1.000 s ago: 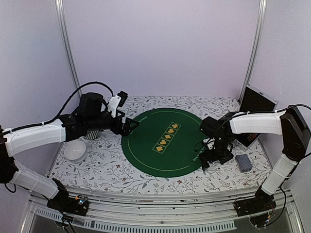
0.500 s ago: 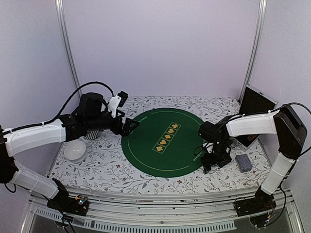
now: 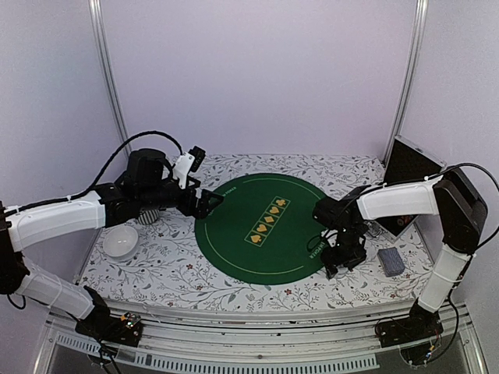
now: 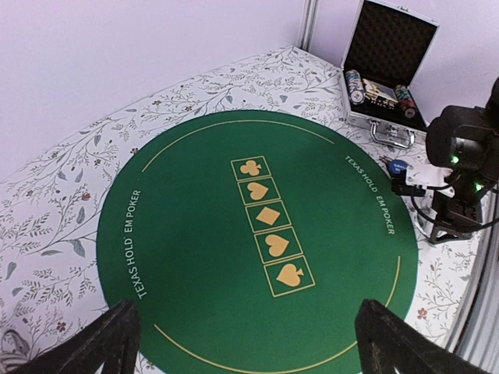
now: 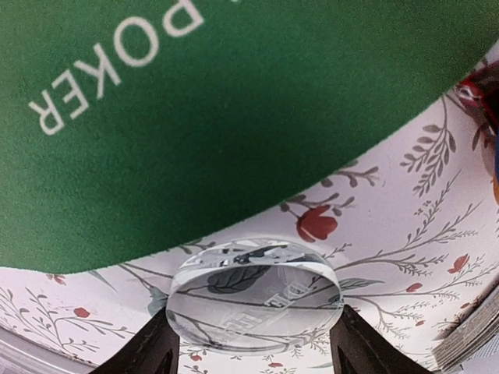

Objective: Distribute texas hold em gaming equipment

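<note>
Clear button [image 5: 253, 292], right of the green mat [image 5: 234, 117] — right gripper [image 5: 253, 341] is closing around it, lift likely next; left gripper [image 4: 249, 343] gapes empty.

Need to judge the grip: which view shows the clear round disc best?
Right wrist: the clear disc sits large between both fingers, on the floral cloth. Top view hides it under the right end effector; left wrist shows only that arm, far off.

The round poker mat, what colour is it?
The mat is green, with gold suits and white lettering; best in left wrist view.
</note>
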Controlling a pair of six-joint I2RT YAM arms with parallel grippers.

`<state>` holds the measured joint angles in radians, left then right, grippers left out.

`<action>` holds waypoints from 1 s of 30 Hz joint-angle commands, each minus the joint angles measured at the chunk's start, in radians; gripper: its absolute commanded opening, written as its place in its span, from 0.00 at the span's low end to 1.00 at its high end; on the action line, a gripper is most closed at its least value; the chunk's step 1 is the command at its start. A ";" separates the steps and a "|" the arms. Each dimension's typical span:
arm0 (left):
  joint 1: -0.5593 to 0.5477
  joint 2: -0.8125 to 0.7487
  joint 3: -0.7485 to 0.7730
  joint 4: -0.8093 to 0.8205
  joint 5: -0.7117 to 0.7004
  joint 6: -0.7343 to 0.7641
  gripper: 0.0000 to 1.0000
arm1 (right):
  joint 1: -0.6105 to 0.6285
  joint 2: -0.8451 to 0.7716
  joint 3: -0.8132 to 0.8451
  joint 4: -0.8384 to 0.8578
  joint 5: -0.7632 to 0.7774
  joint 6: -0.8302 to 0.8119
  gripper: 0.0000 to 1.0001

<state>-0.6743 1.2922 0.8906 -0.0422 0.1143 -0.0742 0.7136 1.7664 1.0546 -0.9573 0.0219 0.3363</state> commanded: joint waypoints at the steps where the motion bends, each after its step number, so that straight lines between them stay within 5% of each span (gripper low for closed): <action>1: -0.013 -0.005 -0.009 0.017 -0.008 0.014 0.98 | 0.006 0.020 0.023 0.014 0.021 0.000 0.63; 8: -0.012 -0.005 -0.010 0.018 -0.007 0.017 0.98 | 0.009 -0.005 0.065 -0.045 0.028 -0.002 0.44; 16: -0.013 -0.012 -0.010 0.021 -0.016 0.022 0.98 | 0.076 -0.042 0.267 -0.097 0.012 -0.042 0.39; 24: -0.003 -0.097 -0.029 0.040 -0.314 -0.001 0.98 | 0.271 0.204 0.553 0.031 -0.110 -0.134 0.38; 30: 0.012 -0.182 -0.078 0.106 -0.374 0.001 0.98 | 0.375 0.447 0.799 -0.016 -0.061 -0.182 0.38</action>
<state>-0.6708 1.1442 0.8391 -0.0010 -0.1791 -0.0723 1.0348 2.0869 1.7287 -0.9485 -0.0639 0.2066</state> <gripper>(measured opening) 0.982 0.586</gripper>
